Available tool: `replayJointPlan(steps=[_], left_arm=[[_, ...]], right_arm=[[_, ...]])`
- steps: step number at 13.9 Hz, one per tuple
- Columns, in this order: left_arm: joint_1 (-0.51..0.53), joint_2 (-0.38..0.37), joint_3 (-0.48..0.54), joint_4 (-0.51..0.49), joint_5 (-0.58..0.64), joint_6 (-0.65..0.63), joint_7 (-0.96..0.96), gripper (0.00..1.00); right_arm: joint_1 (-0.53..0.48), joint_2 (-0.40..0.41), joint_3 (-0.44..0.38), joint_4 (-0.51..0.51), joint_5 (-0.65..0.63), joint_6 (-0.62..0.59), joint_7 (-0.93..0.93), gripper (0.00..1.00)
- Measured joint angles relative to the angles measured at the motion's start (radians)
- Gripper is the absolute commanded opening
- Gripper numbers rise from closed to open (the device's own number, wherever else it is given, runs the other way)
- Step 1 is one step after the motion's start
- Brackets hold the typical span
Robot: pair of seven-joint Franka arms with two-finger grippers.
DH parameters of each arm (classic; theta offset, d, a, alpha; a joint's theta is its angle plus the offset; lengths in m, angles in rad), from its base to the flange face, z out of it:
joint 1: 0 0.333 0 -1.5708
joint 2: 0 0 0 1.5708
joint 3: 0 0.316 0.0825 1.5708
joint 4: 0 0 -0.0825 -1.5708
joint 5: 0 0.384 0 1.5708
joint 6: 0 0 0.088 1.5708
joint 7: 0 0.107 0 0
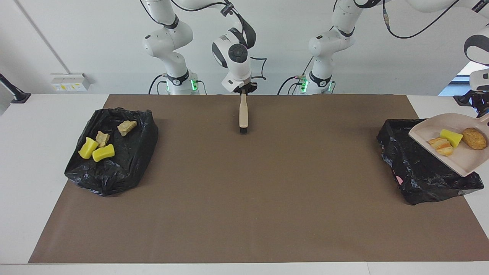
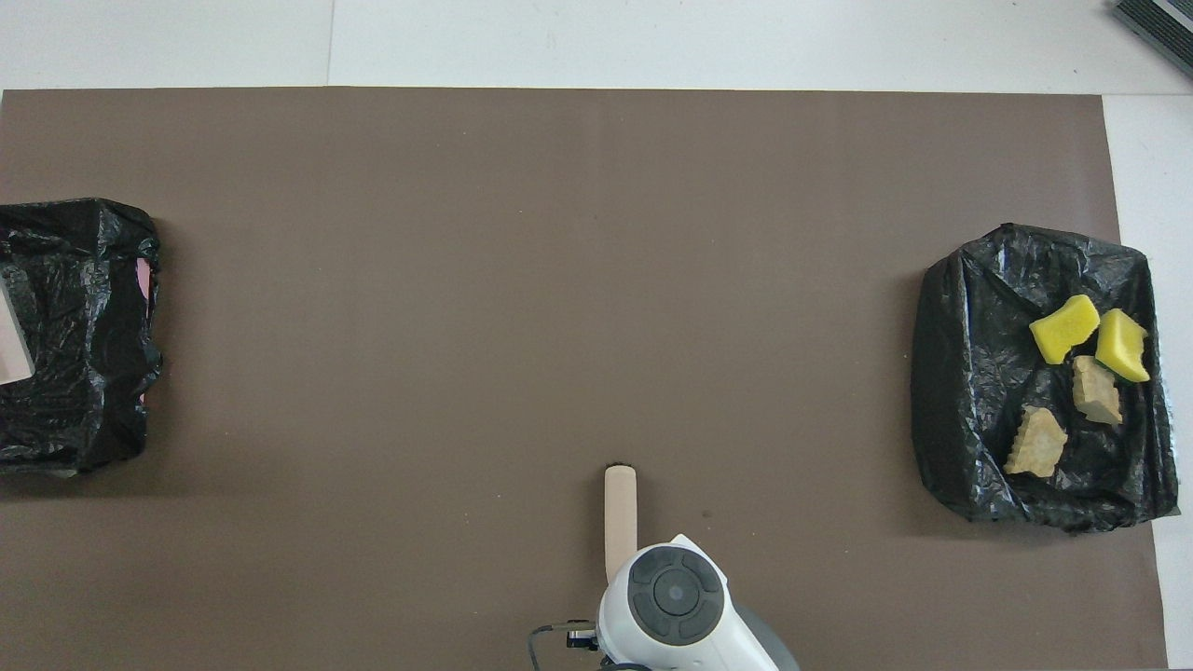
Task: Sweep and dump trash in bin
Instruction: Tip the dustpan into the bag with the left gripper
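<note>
A: In the facing view we see the right gripper (image 1: 244, 90) squeezed tight on the top of a beige brush (image 1: 243, 114). The brush hangs straight down with its dark bristles at the brown mat (image 1: 244, 198), close to the robots.

B: And the left gripper (image 1: 480, 104) is up at the left arm's end of the table. It is clamped on the handle of the beige dustpan (image 1: 456, 160). We see the pan tilted over a black bin bag (image 1: 420, 168).

A: Three bits of trash sit in the pan: a yellow sponge (image 1: 450, 137), a striped bread lump (image 1: 441, 146) and a round brown lump (image 1: 474, 138).

B: At the right arm's end we see another black bag (image 1: 114, 156). In it lie two yellow sponges (image 1: 96, 150) and two tan lumps (image 1: 114, 133).

A: Now the overhead view. We see the brush (image 2: 620, 517) poking out from under the right arm's white wrist. The wrist hides the right gripper, so we cannot see its fingers here.

B: The bag with trash (image 2: 969, 410) is there too, with the yellow sponges (image 2: 1090, 335) farther from the robots than the tan lumps (image 2: 1062, 419).

A: The bag at the left arm's end (image 2: 84, 373) shows at the edge, with just a corner of the dustpan (image 2: 13, 345) over it. We cannot see the left gripper here.
</note>
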Motion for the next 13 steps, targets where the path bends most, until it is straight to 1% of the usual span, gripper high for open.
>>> replayJointPlan(steps=[5,8,11,13], left_arm=[[-0.007,0.024,-0.018,-0.002,0.252,-0.002,0.000,0.00],[-0.038,0.035,-0.022,-0.014,0.354,-0.017,0.001,0.00],[-0.095,0.034,-0.023,-0.026,0.463,-0.028,0.001,0.00],[-0.104,0.032,-0.022,-0.027,0.517,-0.032,0.001,0.00]], right_arm=[[0.000,0.000,-0.001,-0.011,-0.001,0.000,-0.013,0.00],[0.000,-0.001,-0.001,-0.022,-0.007,0.000,-0.023,0.00],[0.000,-0.002,-0.001,-0.027,-0.010,0.003,-0.027,0.00],[0.000,-0.002,-0.001,-0.029,-0.010,0.006,-0.029,0.00]])
